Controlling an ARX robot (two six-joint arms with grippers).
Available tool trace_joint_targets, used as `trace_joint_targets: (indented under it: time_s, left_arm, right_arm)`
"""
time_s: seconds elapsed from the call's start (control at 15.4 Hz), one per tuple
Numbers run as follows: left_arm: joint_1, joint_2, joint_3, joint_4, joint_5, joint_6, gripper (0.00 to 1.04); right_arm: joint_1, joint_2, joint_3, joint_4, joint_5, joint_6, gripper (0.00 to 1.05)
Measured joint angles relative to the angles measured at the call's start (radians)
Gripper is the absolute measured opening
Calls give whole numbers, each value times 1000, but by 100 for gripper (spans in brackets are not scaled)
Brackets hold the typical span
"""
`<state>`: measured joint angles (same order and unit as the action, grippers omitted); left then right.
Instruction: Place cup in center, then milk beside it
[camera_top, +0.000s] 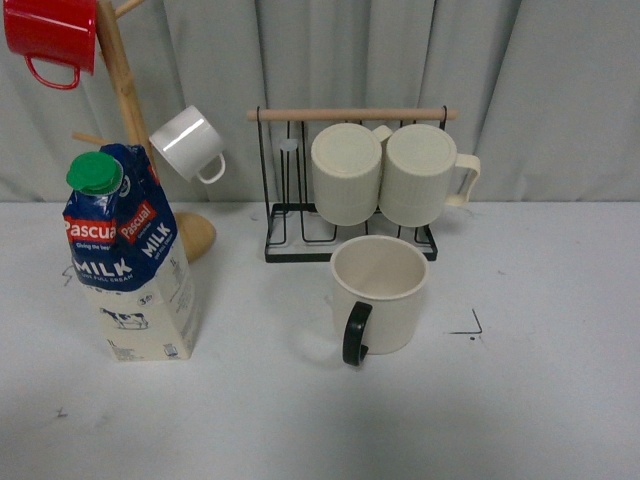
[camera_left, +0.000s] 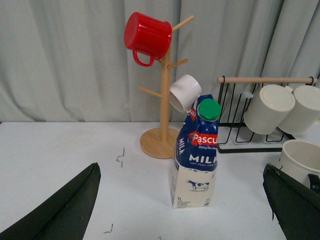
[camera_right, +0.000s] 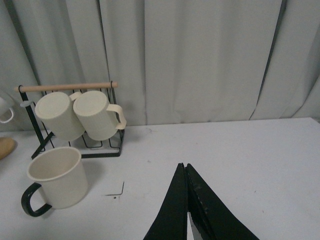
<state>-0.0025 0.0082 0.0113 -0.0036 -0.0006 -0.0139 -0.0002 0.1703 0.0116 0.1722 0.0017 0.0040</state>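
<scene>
The cup (camera_top: 378, 294), a wide cream mug with a black handle, stands upright near the middle of the white table; it also shows in the right wrist view (camera_right: 56, 176) and at the edge of the left wrist view (camera_left: 301, 159). The milk (camera_top: 130, 254), a blue and cream carton with a green cap, stands upright at the left. In the left wrist view the milk (camera_left: 196, 156) stands ahead of my open left gripper (camera_left: 182, 202), between the lines of its wide-apart fingers (camera_left: 65, 207). My right gripper (camera_right: 184, 167) is shut and empty, to the right of the cup. Neither gripper shows in the front view.
A wooden mug tree (camera_top: 125, 100) with a red mug (camera_top: 50, 35) and a small white mug (camera_top: 188, 143) stands behind the milk. A black wire rack (camera_top: 300, 215) holds two ribbed cream mugs (camera_top: 385, 172) behind the cup. Grey curtains hang at the back.
</scene>
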Motion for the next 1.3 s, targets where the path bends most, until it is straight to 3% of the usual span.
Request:
trace_joint_targets:
  time_s: [0.13,0.39,0.72,0.78,0.91,0.98,1.11,1.3]
  left_arm:
    - [0,0,0,0,0,0,98]
    - [0,0,0,0,0,0,98]
    - [0,5,4,-27,-2,-9,98]
    - [10,150,100,-224,-4,-93,98]
    - [30,463,238,-106,10,-210,98]
    - [24,576,293,1,29,-219,98]
    - [19,822,383,175,74,-205,98]
    - [21,1136,562,303,129,-147,98]
  right_arm:
    - [0,-168,0,-167,-2,-1,2]
    - [0,-166,0,-175,-2,-1,2]
    - [0,-166,0,-176,-2,-2,58]
    - [0,-166,0,-176,-1,-2,71]
    - [0,-166,0,-176,-2,-2,94]
    - [0,-166,0,-176,-2,-2,100]
    - [0,-166,0,-176,-2,-2,98]
    - [0,-166,0,-175,-2,-2,98]
